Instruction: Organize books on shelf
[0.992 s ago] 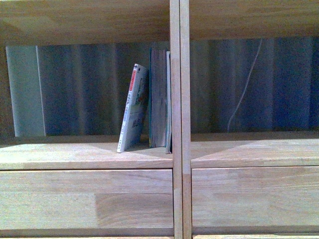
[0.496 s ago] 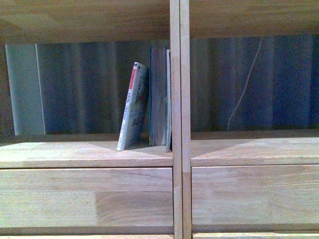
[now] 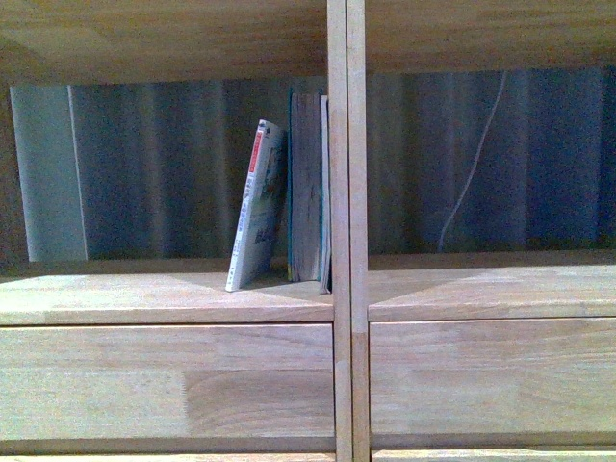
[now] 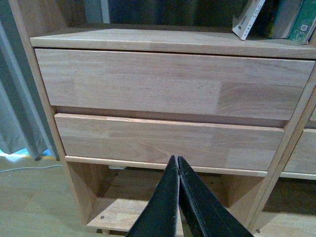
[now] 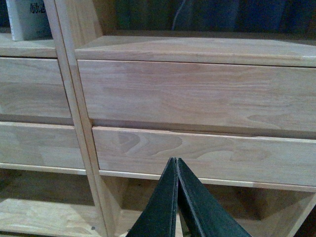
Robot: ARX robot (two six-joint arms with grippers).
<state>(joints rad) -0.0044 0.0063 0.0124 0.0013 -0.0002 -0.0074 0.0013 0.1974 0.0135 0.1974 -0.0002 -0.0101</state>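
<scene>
A thin white paperback (image 3: 256, 207) with a red-topped spine leans to the right against a thicker teal book (image 3: 308, 188). The teal book stands upright against another thin book by the central divider (image 3: 346, 231) of the light wood shelf (image 3: 164, 298). All three books stand in the left compartment. They also show at the edge of the left wrist view. My left gripper (image 4: 177, 163) is shut and empty, low in front of the left drawers. My right gripper (image 5: 175, 164) is shut and empty, low in front of the right drawers.
Two drawer fronts (image 4: 168, 84) stack under the left compartment and two (image 5: 197, 94) under the right. A dark curtain and a thin white cable (image 3: 472, 173) show behind the open back. A pale wooden floor (image 4: 34, 202) lies left of the unit.
The front view has shifted a little; the shelf board sits slightly higher in the picture than a second ago. The books stand as before.
</scene>
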